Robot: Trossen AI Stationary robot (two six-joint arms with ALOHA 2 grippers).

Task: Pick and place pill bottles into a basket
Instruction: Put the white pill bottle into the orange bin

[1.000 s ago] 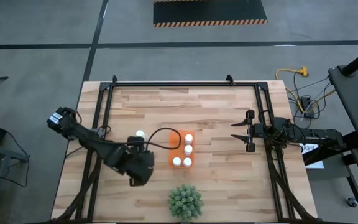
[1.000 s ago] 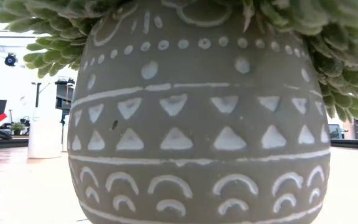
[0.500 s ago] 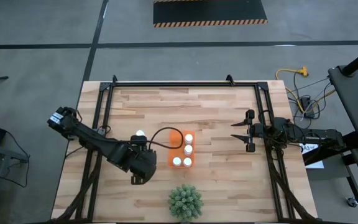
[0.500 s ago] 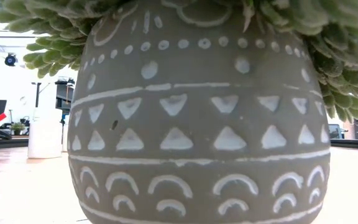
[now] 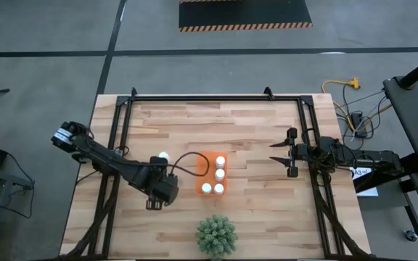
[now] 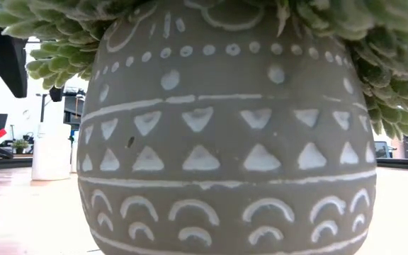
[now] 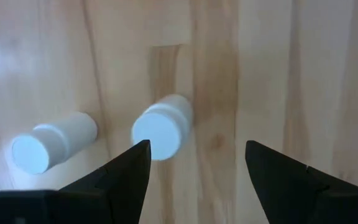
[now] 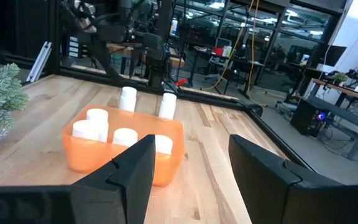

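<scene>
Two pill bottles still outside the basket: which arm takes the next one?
Left. Its open claw hangs over the two pill bottles beside the basket. The right claw waits farther off.

Six white pill bottles: four in the one orange basket [image 8: 98, 155], two standing on the table [image 8: 229, 149] outside it; one potted plant [image 5: 216, 235]; two robot arms

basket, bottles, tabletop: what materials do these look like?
Small orange rectangular basket: probably plastic; its walls glow slightly translucent and look smooth. Small white cylindrical pill bottles: likely matte plastic, evenly opaque white with a ridged cap step. Light wooden tabletop: wood, shown by the joined planks and grain, with a satin sheen.
</scene>
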